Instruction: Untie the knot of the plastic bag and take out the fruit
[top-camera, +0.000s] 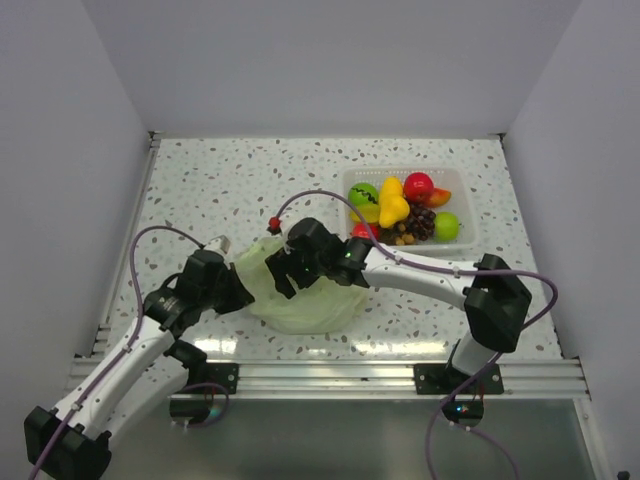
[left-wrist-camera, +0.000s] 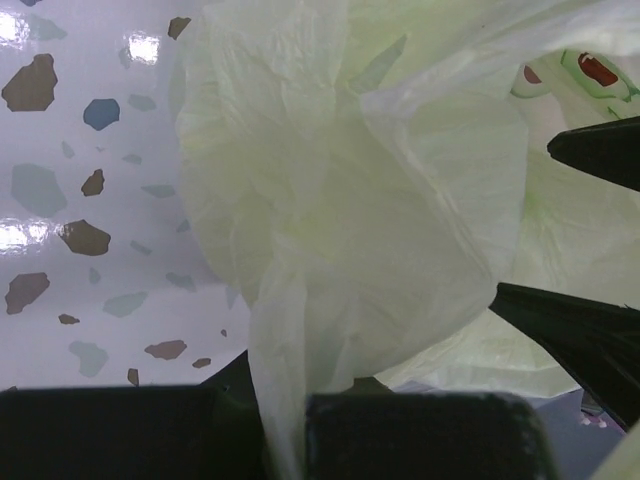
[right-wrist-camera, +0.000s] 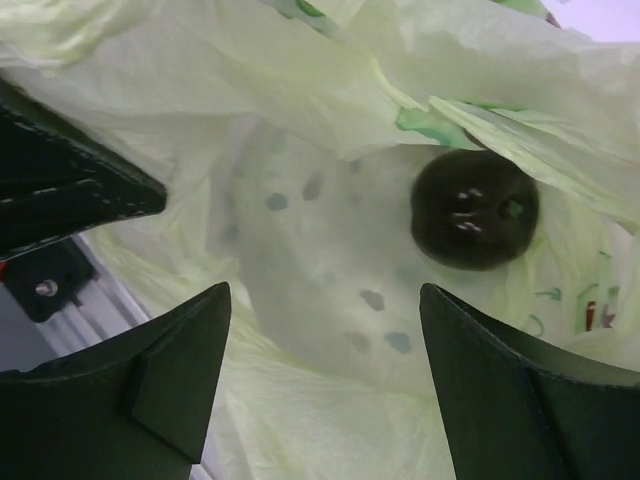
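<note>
two arms meet over a pale green bag (top-camera: 310, 305) lying near the front of the speckled bench (top-camera: 230, 180). the left fingers (left-wrist-camera: 282, 435) are at the bag's left edge, clamped on a bunched strip of its plastic that runs down between them. the right fingers (right-wrist-camera: 325, 330) stand wide apart, holding nothing, just over loose folds at the bag's top. on my right wrist camera i see one small dark fruit (right-wrist-camera: 475, 208) lying inside the bag, beyond the fingers and to the right. a clear basket (top-camera: 462, 178) sits well apart at the right rear of the bench, holding a yellow pear (top-camera: 392, 205), a red fruit (top-camera: 418, 185) and purple grapes (top-camera: 421, 222). i cannot make out the knot in any view.
</note>
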